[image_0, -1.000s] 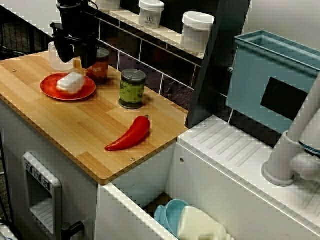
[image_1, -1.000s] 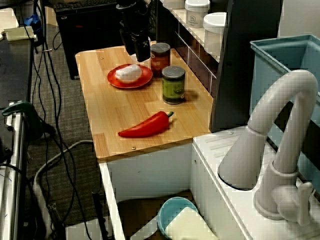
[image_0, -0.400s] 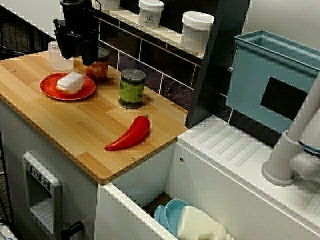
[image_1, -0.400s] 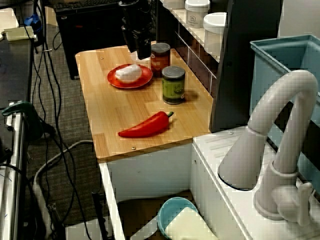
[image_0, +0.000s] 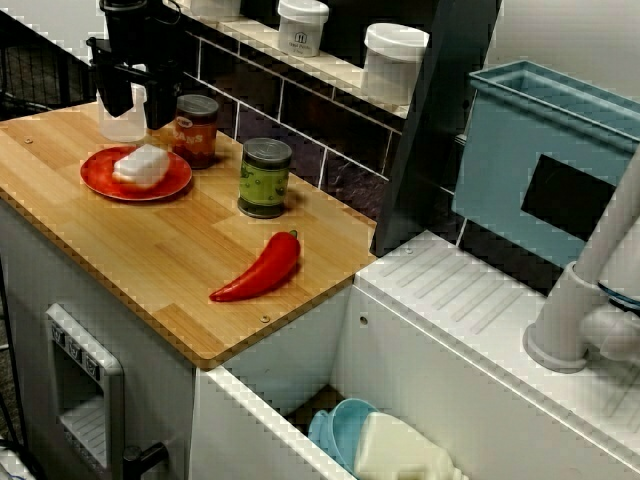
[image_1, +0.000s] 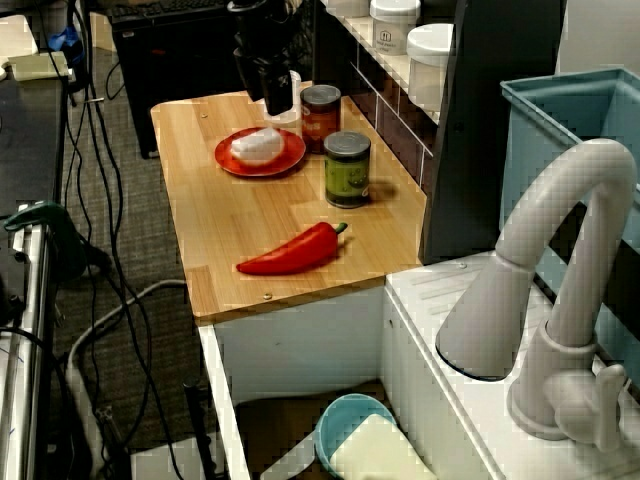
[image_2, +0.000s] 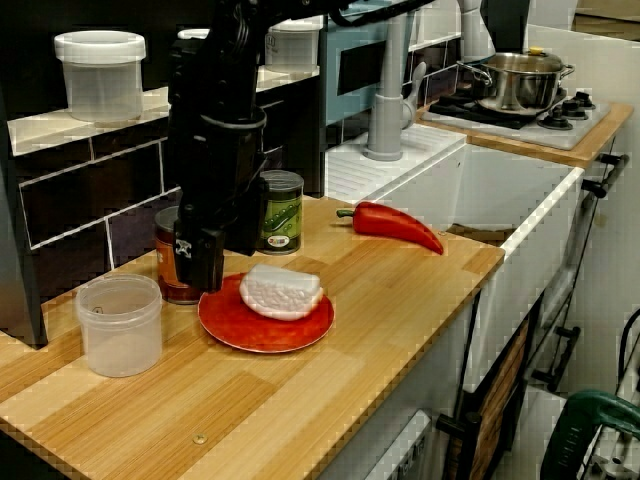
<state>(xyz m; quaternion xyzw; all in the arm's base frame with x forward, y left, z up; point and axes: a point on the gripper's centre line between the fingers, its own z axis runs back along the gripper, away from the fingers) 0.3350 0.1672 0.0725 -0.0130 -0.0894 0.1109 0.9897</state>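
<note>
Gripper with fingers spread and empty, raised over the back rim of the red plate. White block on the plate. Clear cup just behind the plate, brown jar beside it, green can and red pepper farther off.

The black robot arm stood near-vertical, wrist straight, with its black two-fingered gripper pointing straight down. Its fingers were spread apart, with a gap between them.
</note>
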